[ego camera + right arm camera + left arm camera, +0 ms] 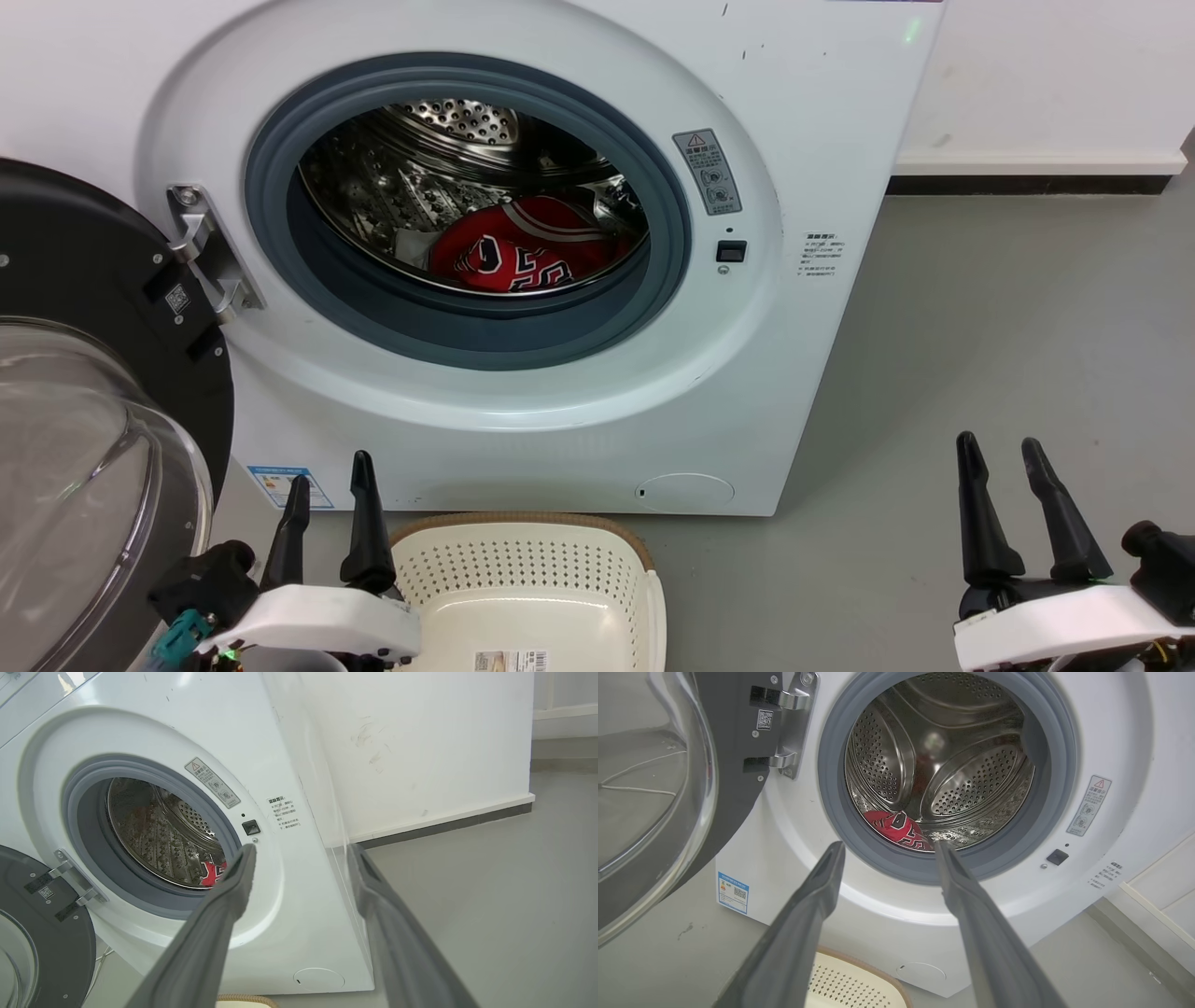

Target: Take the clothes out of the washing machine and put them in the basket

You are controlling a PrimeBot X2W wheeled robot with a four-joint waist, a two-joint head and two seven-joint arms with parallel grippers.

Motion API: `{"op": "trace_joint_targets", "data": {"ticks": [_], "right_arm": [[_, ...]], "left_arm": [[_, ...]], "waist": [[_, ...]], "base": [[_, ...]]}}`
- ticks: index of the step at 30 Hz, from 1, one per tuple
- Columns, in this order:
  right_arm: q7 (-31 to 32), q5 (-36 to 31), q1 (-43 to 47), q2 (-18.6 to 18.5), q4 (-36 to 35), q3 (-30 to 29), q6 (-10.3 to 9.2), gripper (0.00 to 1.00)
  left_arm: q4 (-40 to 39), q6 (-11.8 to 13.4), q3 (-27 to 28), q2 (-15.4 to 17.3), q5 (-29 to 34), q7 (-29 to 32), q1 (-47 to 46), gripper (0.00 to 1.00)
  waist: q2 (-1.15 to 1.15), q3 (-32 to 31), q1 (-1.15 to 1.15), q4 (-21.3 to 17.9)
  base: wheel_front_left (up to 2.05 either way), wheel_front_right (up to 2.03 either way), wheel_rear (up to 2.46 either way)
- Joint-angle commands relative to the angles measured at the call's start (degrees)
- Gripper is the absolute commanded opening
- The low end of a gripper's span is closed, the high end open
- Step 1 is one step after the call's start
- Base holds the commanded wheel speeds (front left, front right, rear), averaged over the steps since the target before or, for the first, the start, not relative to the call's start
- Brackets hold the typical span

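Open washing machine [822, 112], clothes [523, 252] inside.
The red clothes lie low in the drum [457, 121]; the basket [523, 565] stands just before the machine. My left gripper [330, 469], beside the basket, and my right gripper [999, 441] are spread, holding nothing.

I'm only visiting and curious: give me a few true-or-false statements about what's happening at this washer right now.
1. The washing machine has its door open. True.
2. The left gripper holds a garment. False: it is open and empty.
3. The basket sits on the floor before the washing machine. True.
4. The red clothes are already in the basket. False: they lie in the drum.
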Motion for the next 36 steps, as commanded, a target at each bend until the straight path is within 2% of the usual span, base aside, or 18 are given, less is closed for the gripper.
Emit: {"op": "trace_joint_targets", "data": {"ticks": [1, 17, 36], "right_arm": [[-0.7, -1.3, 0.0, 0.0, -1.0, 0.1, 0.00, 1.00], [-2.8, -11.1, 1.4, 0.0, -2.2, 0.3, 0.00, 1.00], [-5.1, -20.1, 3.1, 0.0, -3.5, 0.1, -0.01, 1.00]], "left_arm": [[-0.7, 0.1, -0.2, 0.1, 1.4, -0.6, 0.0, 1.00], [-1.7, 1.1, -0.8, 0.2, 10.0, -2.6, 1.5, 1.00], [-2.0, 2.3, -1.3, 0.2, 17.4, -4.9, 3.0, 1.00]], "waist": [[0.00, 0.0, 0.00, 0.0], [0.00, 0.1, 0.00, -0.1], [0.00, -0.1, 0.00, -0.3]], "base": [[0.00, 0.00, 0.00], [0.00, 0.00, 0.00], [0.00, 0.00, 0.00]]}}
